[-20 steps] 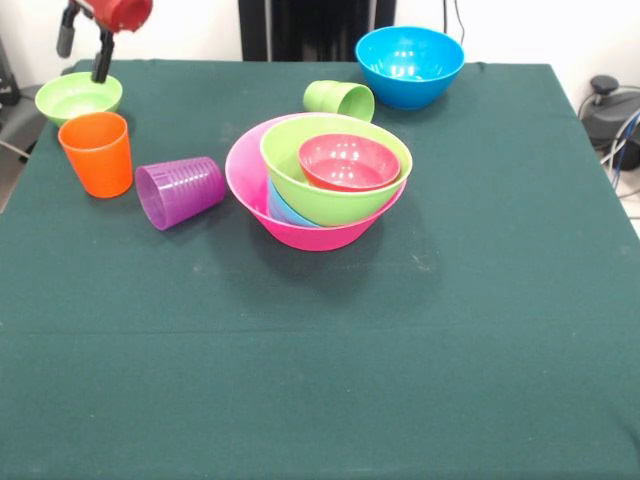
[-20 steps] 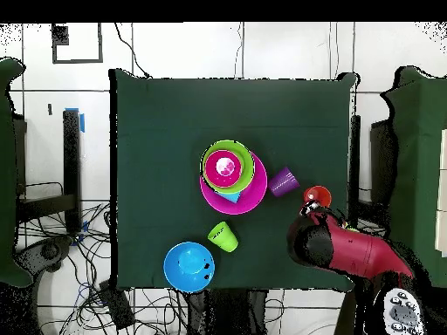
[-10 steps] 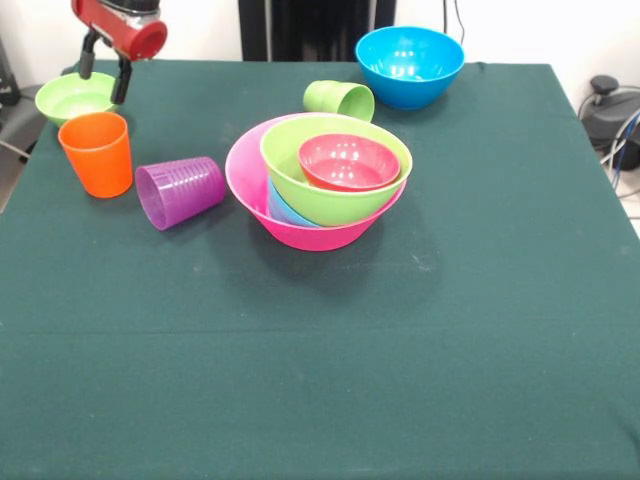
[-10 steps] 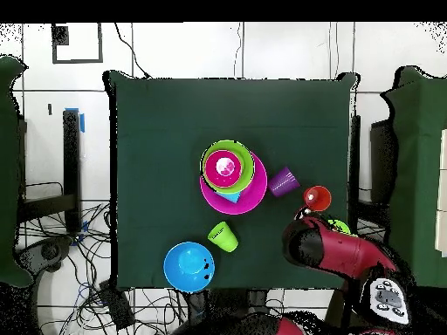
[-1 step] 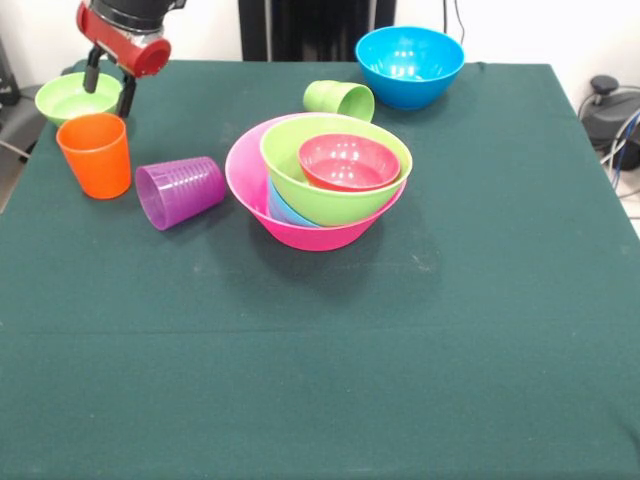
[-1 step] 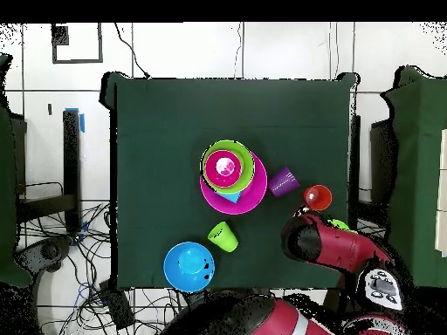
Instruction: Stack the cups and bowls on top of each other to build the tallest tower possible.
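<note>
Cups [image 5: 95,153] and bowls [image 5: 410,65] scattered toward table [image 5: 400,350] far edge, tower [image 5: 320,180] mid-table. Light, stiff, slippery plastic; best gripped at rims. Gripper [image 5: 108,92] fingers parted, empty, beside orange cup.

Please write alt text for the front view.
A pink bowl holding nested green and red bowls sits mid-table; the gripper hovers open over a small green bowl beside an orange cup.
</note>
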Available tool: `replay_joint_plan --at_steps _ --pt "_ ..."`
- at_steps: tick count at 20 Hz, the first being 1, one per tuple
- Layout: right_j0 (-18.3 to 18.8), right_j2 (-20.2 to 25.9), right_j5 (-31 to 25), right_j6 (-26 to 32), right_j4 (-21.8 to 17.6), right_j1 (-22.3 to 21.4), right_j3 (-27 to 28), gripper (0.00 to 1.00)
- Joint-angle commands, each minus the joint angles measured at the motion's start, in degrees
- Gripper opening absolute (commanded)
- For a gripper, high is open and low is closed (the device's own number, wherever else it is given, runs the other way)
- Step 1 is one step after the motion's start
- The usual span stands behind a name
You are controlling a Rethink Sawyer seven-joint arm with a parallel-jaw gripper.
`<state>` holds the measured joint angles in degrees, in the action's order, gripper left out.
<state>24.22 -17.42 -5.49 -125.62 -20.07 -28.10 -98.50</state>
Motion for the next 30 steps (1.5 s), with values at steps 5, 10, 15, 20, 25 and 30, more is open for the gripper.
replay_joint_plan --at_steps 5,10,15,20,25,30 --pt "-0.20 5.19 1.02 -4.37 1.67 2.80 6.92 1.00" --pt "0.76 6.22 0.91 -3.70 1.15 3.04 7.61 1.00" --pt "2.01 7.65 -0.88 -2.32 0.59 1.57 7.16 1.00" --pt "3.29 9.14 -3.55 -0.48 0.12 -0.76 6.32 1.00" --pt "3.66 9.68 -4.47 0.18 -0.19 -1.43 6.11 1.00" --pt "3.66 9.70 -4.37 0.08 -0.36 -1.38 6.25 1.00"
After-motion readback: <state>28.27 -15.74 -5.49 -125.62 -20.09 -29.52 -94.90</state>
